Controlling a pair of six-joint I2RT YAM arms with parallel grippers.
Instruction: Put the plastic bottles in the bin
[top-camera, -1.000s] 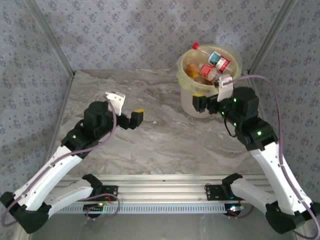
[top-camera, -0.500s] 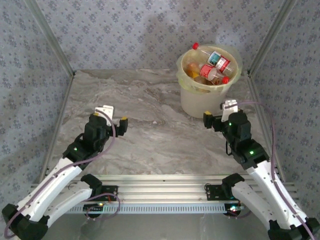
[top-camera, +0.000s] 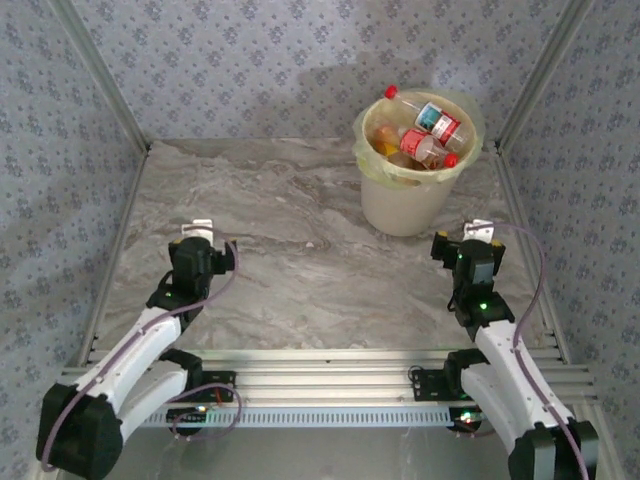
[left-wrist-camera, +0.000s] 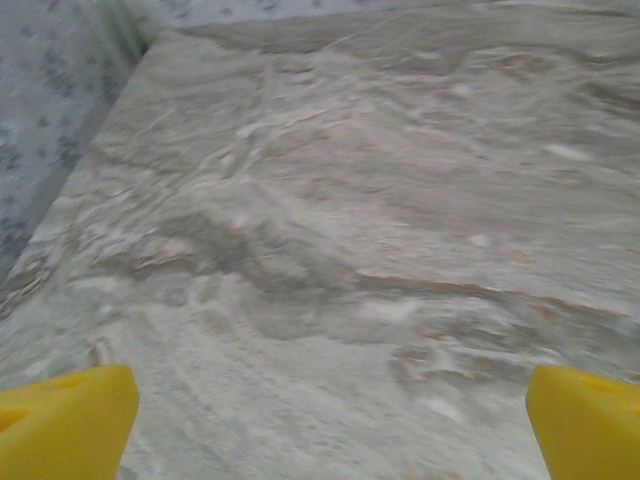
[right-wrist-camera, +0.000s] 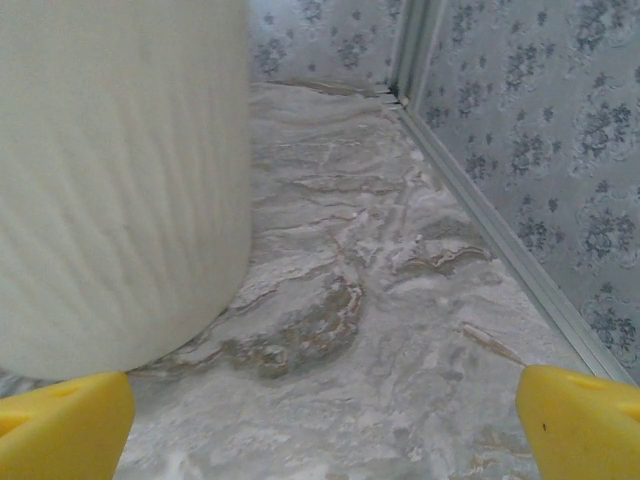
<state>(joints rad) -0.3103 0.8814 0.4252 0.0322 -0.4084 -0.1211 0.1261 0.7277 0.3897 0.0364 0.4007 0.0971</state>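
The cream-yellow bin (top-camera: 407, 205) stands at the back right of the marble table, and its pale wall (right-wrist-camera: 120, 180) rises on the left of the right wrist view. Several plastic bottles (top-camera: 425, 130) with red caps and red or orange labels lie heaped inside it. My right gripper (top-camera: 450, 248) hovers above the table just in front and to the right of the bin; its yellow fingertips (right-wrist-camera: 575, 420) are spread wide with nothing between them. My left gripper (top-camera: 215, 255) rests near the left side, open and empty, with its yellow fingertips (left-wrist-camera: 65, 420) far apart over bare marble.
Patterned walls with metal corner posts (top-camera: 100, 80) close off the back and sides. A metal rail (right-wrist-camera: 500, 240) runs along the table's right edge close to the right gripper. The marble table (top-camera: 290, 220) stretches between the arms.
Both arms have drawn back toward their bases and dropped lower. The right gripper has left the bin's rim and now sits in front of the bin; the left has retreated to the near left.
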